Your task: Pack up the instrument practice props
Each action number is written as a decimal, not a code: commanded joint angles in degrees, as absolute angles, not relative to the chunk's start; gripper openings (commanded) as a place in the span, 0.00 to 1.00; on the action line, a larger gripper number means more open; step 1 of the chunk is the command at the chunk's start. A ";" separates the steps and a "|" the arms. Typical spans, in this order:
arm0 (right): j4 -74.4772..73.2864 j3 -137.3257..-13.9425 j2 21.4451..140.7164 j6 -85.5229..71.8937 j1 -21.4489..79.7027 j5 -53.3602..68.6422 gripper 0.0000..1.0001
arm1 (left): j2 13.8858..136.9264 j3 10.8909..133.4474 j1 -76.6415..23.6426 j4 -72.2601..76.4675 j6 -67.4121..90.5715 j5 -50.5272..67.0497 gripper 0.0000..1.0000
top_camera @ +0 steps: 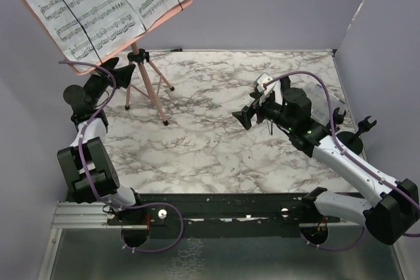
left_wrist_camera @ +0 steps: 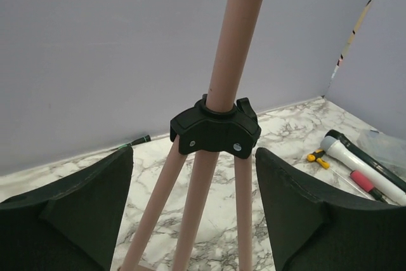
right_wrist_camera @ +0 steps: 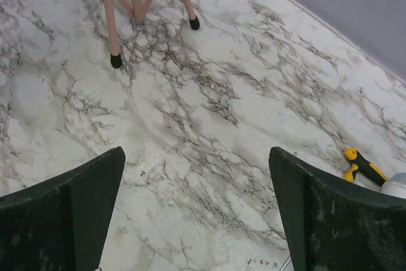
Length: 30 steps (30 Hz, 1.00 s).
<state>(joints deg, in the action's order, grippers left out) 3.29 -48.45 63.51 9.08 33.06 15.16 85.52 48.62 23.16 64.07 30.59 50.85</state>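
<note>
At far left the pink tripod music rest (top_camera: 149, 86) stands on the marble table (top_camera: 210, 155), its pole upright and its long axis vertical. The board tilts back, and the white sheet-music pages (top_camera: 98, 4) face the near side. The left gripper (left_wrist_camera: 193, 176) is spread wide, a pad on either side of the legs just below the black hub (left_wrist_camera: 216, 132), touching nothing. The right gripper (right_wrist_camera: 196, 163) gapes empty over bare marble. Further right the white microphone (left_wrist_camera: 365, 168) lies flat, head toward the back wall. A black round-based holder (top_camera: 352, 140) stands upright at the right edge.
</note>
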 commanded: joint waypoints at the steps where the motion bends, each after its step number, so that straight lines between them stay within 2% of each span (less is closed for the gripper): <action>1: 2.79 -49.34 63.52 8.71 33.40 17.31 1.00 | 85.47 50.11 24.15 64.66 29.17 47.68 0.80; 7: 3.53 -48.23 62.78 8.61 33.40 16.74 1.00 | 84.70 47.18 24.19 69.27 33.27 46.49 0.80; 14: 5.02 -46.82 62.58 8.14 33.40 16.56 1.00 | 77.77 33.18 21.68 70.31 31.95 41.35 0.79; 17: 5.80 -46.42 62.60 7.71 33.40 16.82 1.00 | 74.55 26.88 16.33 70.08 27.75 34.61 0.79; 19: 6.04 -46.19 62.46 7.49 33.40 17.08 1.00 | 72.30 24.28 11.33 66.30 22.59 25.65 0.78; 24: 6.40 -45.22 61.33 7.21 33.40 17.07 1.00 | 70.08 25.09 2.54 59.55 14.02 8.56 0.78; 30: 6.03 -44.95 60.15 7.79 33.40 16.20 1.00 | 70.33 25.61 1.14 58.31 12.69 2.62 0.78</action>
